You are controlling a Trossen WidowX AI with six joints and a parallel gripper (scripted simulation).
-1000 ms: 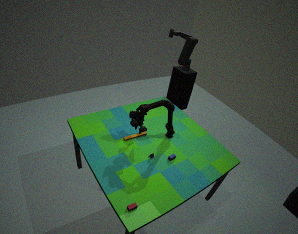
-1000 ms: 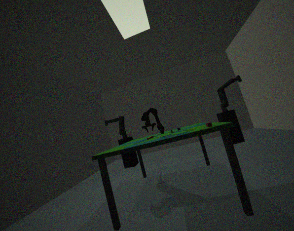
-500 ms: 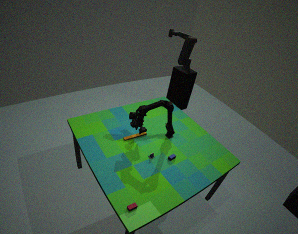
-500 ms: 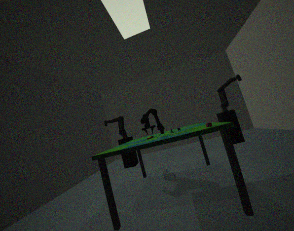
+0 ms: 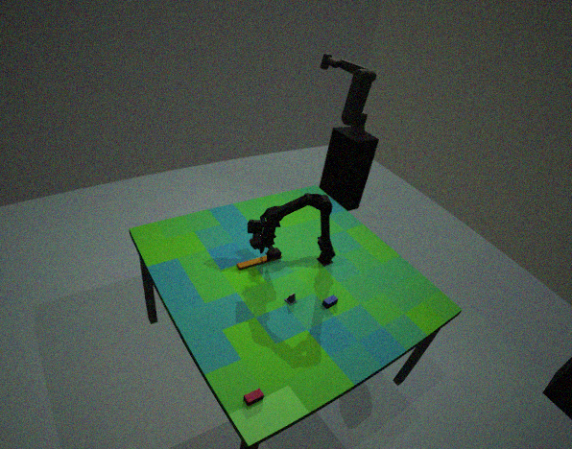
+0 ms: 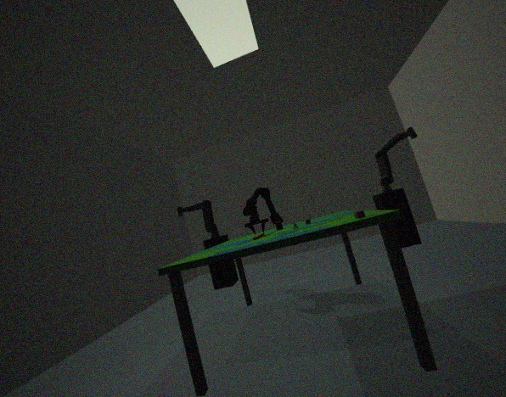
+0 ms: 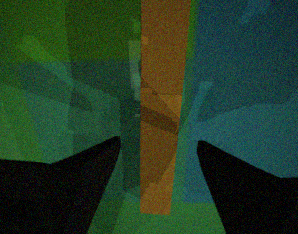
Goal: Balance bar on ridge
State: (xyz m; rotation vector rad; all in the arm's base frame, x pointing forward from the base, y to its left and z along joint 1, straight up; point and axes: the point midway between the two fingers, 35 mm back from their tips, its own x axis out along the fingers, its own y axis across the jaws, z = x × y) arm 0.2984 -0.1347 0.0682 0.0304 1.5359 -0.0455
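Note:
The orange bar (image 5: 250, 263) (image 6: 258, 236) (image 7: 164, 65) lies flat on the table, away from the ridge. In the wrist view it runs lengthwise from the top edge down between the fingers, with its near end showing at the bottom. My gripper (image 5: 269, 251) (image 6: 259, 232) (image 7: 158, 143) is open and points down just over the bar, one finger to each side with a gap between each finger and the bar. The small dark ridge (image 5: 290, 298) (image 6: 295, 226) stands on the table apart from the bar; it is not visible in the wrist view. The arm hides part of the bar in the top view.
A blue block (image 5: 329, 301) (image 6: 308, 221) lies near the ridge. A red block (image 5: 253, 396) (image 6: 359, 214) lies near the front corner of the table (image 5: 276, 357). Another arm (image 5: 358, 94) (image 6: 207, 215) stands on a dark pedestal beyond the table edge.

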